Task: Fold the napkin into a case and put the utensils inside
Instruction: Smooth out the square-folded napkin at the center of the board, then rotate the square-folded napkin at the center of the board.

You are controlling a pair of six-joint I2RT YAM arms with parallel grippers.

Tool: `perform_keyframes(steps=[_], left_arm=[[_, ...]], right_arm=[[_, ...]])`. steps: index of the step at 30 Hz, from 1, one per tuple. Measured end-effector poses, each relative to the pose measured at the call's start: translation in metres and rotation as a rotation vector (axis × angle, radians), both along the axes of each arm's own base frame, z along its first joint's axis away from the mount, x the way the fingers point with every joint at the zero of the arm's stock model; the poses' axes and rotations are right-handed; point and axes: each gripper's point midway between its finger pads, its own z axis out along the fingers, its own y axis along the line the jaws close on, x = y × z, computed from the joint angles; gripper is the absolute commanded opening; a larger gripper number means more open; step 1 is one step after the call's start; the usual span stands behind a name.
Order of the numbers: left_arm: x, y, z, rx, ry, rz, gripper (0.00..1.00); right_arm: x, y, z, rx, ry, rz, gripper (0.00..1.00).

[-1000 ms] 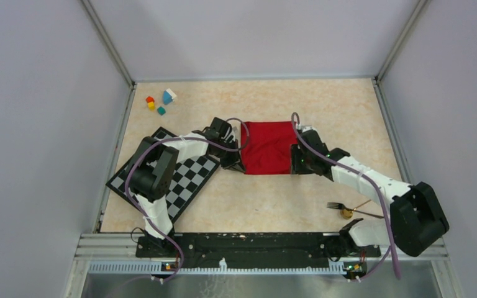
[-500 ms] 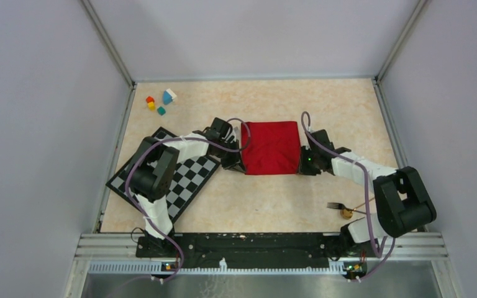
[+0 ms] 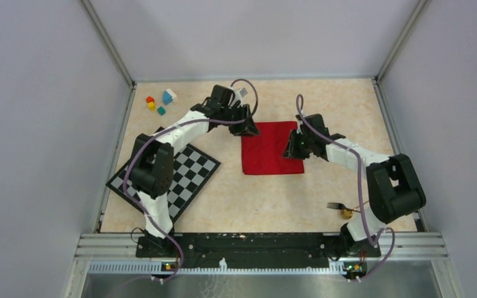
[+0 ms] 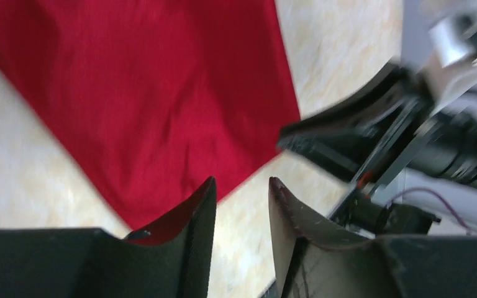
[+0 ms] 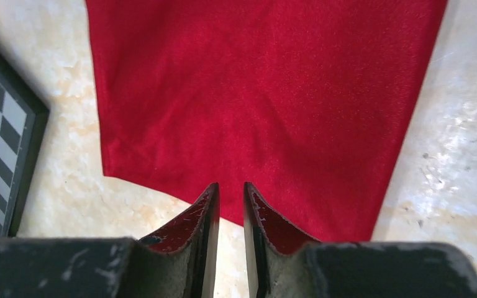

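Observation:
The red napkin [image 3: 267, 152] lies flat and spread out on the table's middle, and fills much of the left wrist view [image 4: 161, 93] and the right wrist view [image 5: 267, 93]. My left gripper [image 3: 250, 129] hovers at its far left corner, open [image 4: 241, 183], nothing between its fingers. My right gripper [image 3: 290, 149] is over the napkin's right edge; its jaws [image 5: 230, 186] stand narrowly apart and hold nothing. The dark fork [image 3: 335, 205] and the gold-bowled spoon [image 3: 346, 213] lie together at the near right, beside the right arm's base. No case is formed.
A black-and-white checkered mat [image 3: 183, 180] lies at the near left, and its corner shows in the right wrist view [image 5: 0, 124]. Small coloured blocks [image 3: 160, 102] sit at the far left corner. Grey walls close in the table on three sides.
The napkin's wrinkle has been pulled flat. My left gripper opened, let go of the near left corner and swung to the far left corner. The right gripper moved up along the right edge.

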Motion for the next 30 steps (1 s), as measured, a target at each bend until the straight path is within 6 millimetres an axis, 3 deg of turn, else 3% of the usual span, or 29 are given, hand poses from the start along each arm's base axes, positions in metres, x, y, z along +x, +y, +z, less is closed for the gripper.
perform_keyframes(steps=[3,6,11,14,19,24,27,30], left_arm=[[0.04,-0.025,0.008,-0.049,-0.063,-0.016,0.38],[0.061,-0.037,-0.021,-0.037,-0.046,-0.021,0.37],[0.057,-0.036,-0.094,0.054,0.073,-0.014,0.37],[0.053,-0.038,-0.096,0.064,0.064,-0.007,0.37],[0.009,-0.038,-0.098,0.095,0.084,0.007,0.38],[-0.081,-0.033,-0.098,0.118,0.186,-0.034,0.52],[-0.114,-0.04,-0.087,0.11,0.215,-0.089,0.67],[-0.121,-0.044,-0.061,0.089,0.16,-0.121,0.74]], right_arm=[[0.0,0.004,-0.02,0.008,0.052,-0.006,0.17],[-0.005,-0.002,-0.037,-0.018,0.092,-0.023,0.17],[-0.01,-0.028,-0.053,-0.114,0.111,-0.067,0.17],[0.0,-0.046,-0.053,-0.152,0.086,-0.104,0.17],[0.032,-0.064,-0.052,-0.271,0.032,-0.086,0.19],[0.069,-0.068,-0.035,-0.367,-0.025,-0.041,0.26],[0.069,-0.064,-0.018,-0.373,-0.057,-0.018,0.36],[0.048,-0.051,-0.001,-0.307,-0.076,0.03,0.4]])
